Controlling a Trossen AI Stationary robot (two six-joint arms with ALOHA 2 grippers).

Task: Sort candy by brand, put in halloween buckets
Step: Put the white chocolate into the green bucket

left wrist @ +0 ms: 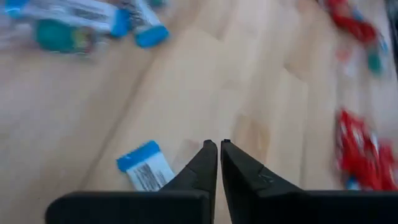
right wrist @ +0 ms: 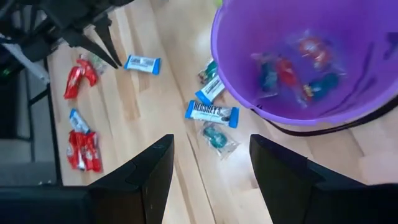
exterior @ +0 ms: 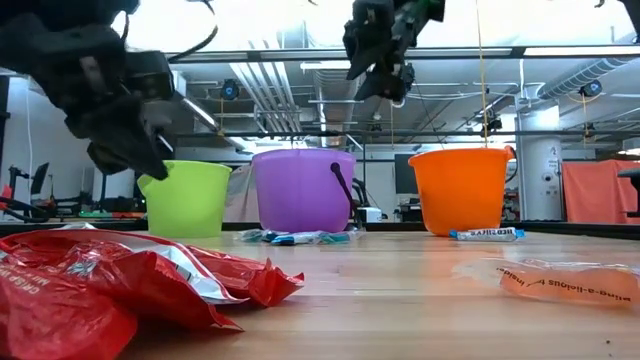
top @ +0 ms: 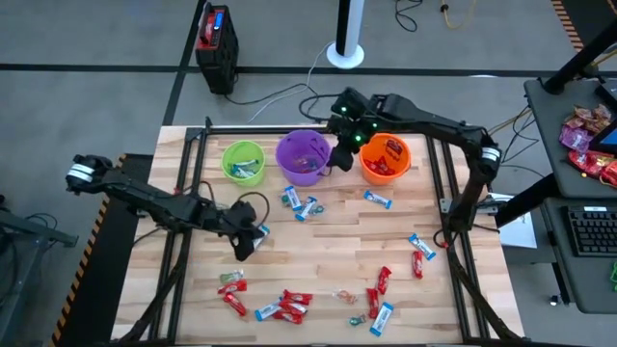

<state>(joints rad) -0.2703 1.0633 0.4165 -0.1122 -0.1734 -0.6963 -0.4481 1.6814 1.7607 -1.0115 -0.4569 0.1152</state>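
Candy (top: pixel 305 207) in crinkly wrappers, left jaws pressed together, right jaws spread above round plastic purple bucket (right wrist: pixel 298 56)

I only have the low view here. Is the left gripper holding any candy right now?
Observer: No. The left gripper is shut on nothing; a blue-and-white candy lies on the table beside its fingertips.
Operator: And the right one?
Observer: The right gripper is open and empty, up by the purple bucket.
Operator: What's in the orange bucket?
Observer: The orange bucket holds red-wrapped candies.
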